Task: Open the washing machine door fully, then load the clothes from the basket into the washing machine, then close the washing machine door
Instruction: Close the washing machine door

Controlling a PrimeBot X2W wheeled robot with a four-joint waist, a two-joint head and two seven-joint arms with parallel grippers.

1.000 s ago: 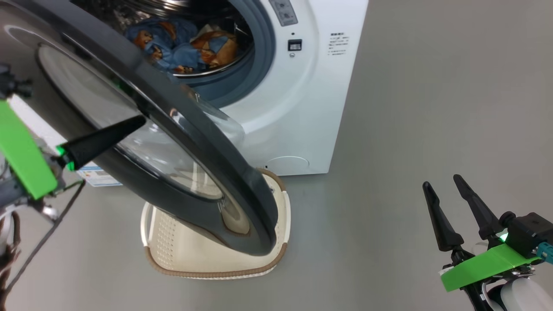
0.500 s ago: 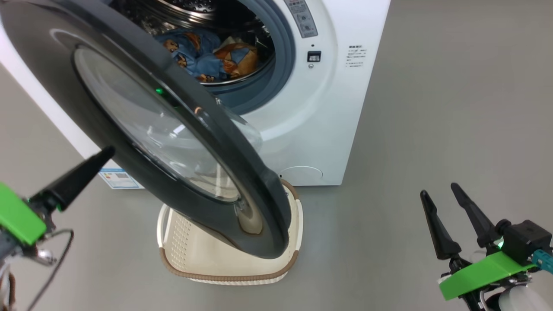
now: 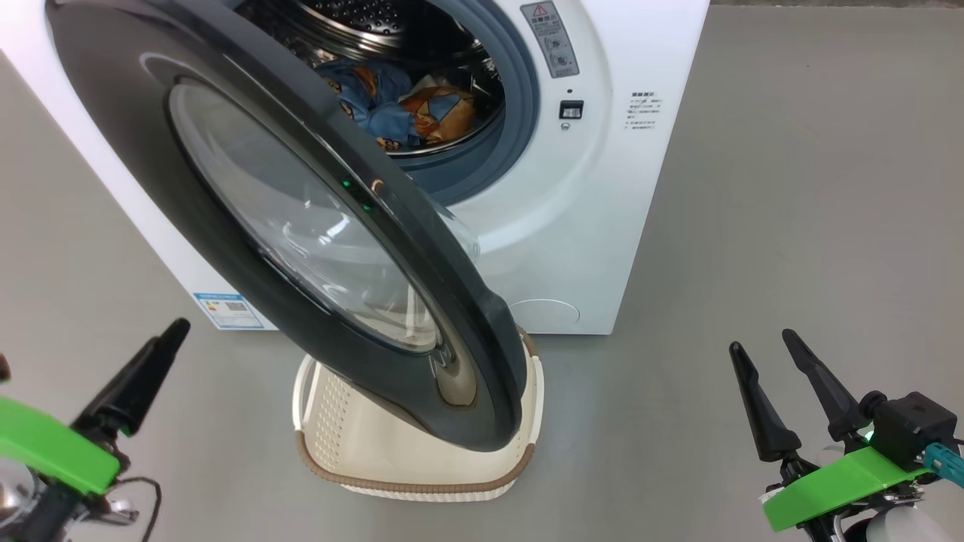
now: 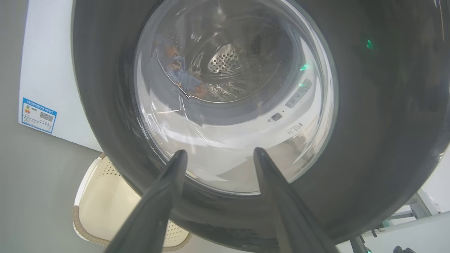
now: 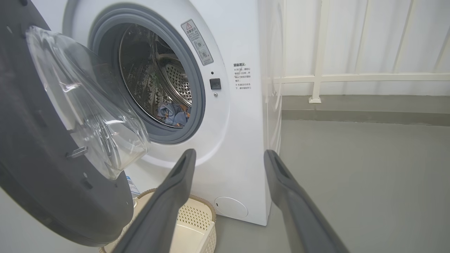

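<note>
Since the earlier frames the left gripper (image 4: 218, 154) has come off the washing machine door (image 3: 301, 226), whose black rim (image 3: 113, 98) one finger was touching, and has dropped back to the robot's lower left; the head view has shifted as well, which is a move of the camera and not of the machine. Its fingers (image 4: 165, 196) stand apart and hold nothing, pointing at the lower glass (image 4: 228, 105) without touching it, a pose that suggests withdrawal after a push on the outer face. The right gripper (image 3: 762, 342), jaws likewise apart and empty, hangs low at the robot's right, well apart from the washing machine (image 3: 602, 226), presumably parked there to leave the door's swing free. The door stands part-way, angled out from the machine, its lower rim over the basket (image 3: 414, 485), which sits on the floor (image 3: 753, 188) just before the machine's front and appears empty. The clothes (image 3: 407, 109), blue with orange-brown prints, lie in the steel drum (image 5: 154, 80) behind the grey-blue ring (image 5: 197, 91). Loading therefore seems done and closing is the step in hand; the door is not yet shut, so a further push seems called for.
</note>
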